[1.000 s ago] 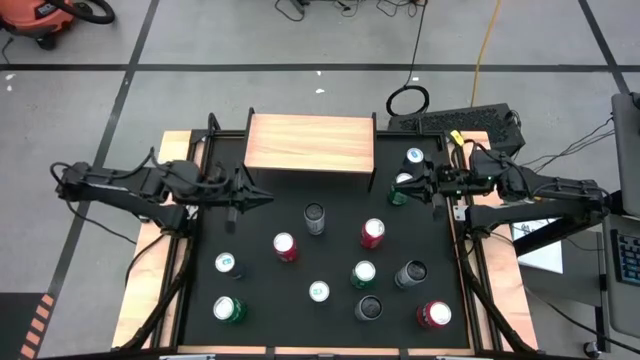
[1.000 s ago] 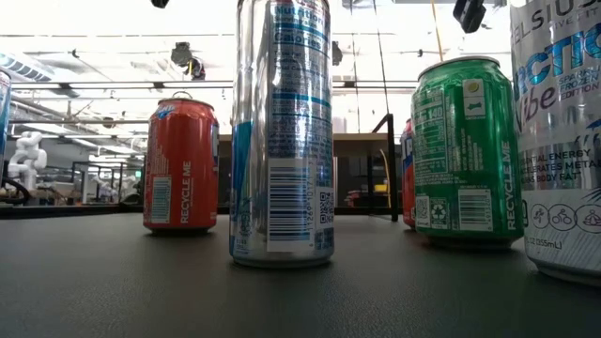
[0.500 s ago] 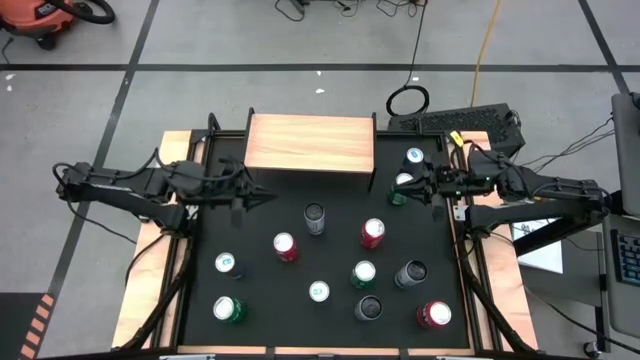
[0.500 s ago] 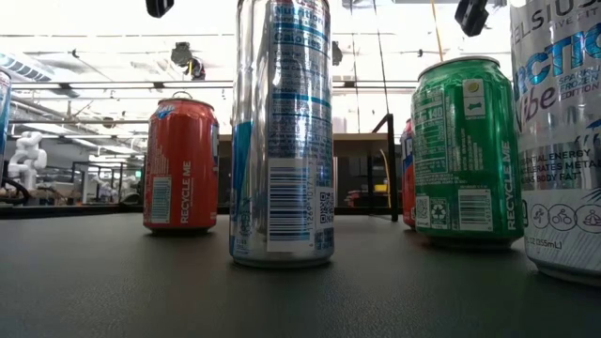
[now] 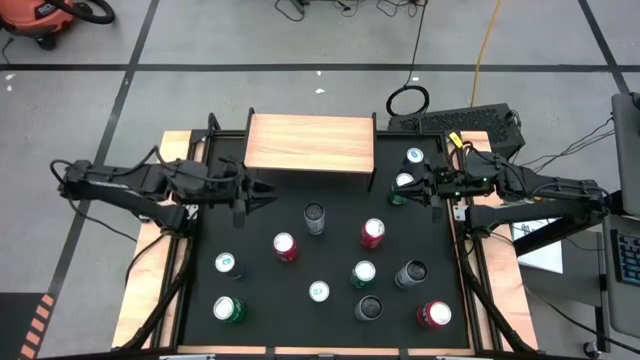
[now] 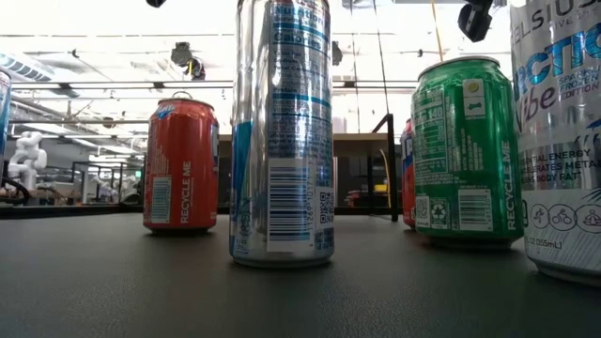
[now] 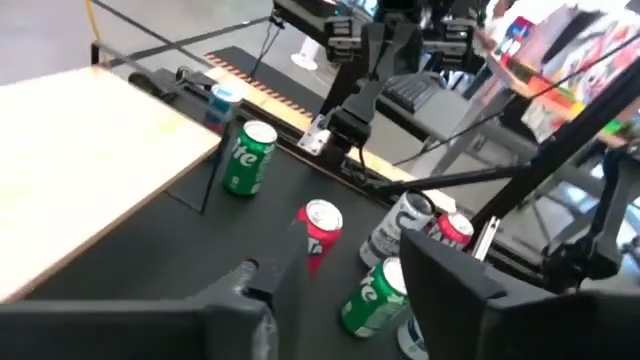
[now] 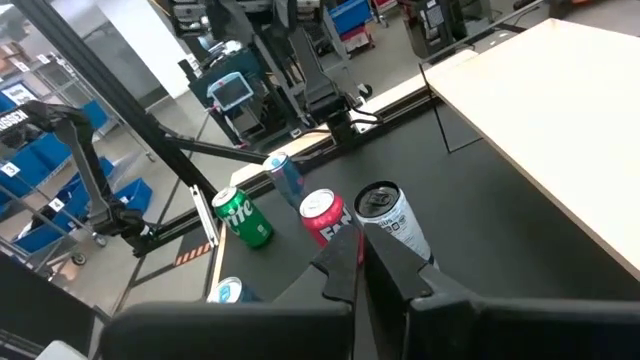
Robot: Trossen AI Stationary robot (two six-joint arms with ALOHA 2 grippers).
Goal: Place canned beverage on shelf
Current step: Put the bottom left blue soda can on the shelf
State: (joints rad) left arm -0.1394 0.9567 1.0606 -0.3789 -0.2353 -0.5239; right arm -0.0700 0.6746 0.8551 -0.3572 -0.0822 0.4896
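Note:
The shelf (image 5: 310,142), a light-wood board on black legs, stands at the table's far middle with nothing on it; it also shows in the left wrist view (image 7: 90,170) and the right wrist view (image 8: 560,120). Several cans stand upright on the black table, among them a dark can (image 5: 314,217), two red cans (image 5: 285,246) (image 5: 372,232) and a green can (image 5: 363,273). My left gripper (image 5: 262,192) (image 7: 330,258) hovers open in front of the shelf's near left corner, holding nothing. My right gripper (image 5: 425,188) (image 8: 362,265) hovers shut at the right, beside a green can (image 5: 400,187).
A blue-topped can (image 5: 414,157) stands at the far right by the shelf's leg. More cans fill the near half: white (image 5: 319,291), black (image 5: 368,307), red (image 5: 434,315), green (image 5: 229,309). Bare tabletop lies between the shelf and the dark can.
My left gripper has opened its fingers from shut while staying in front of the shelf's near left corner. No can has moved.

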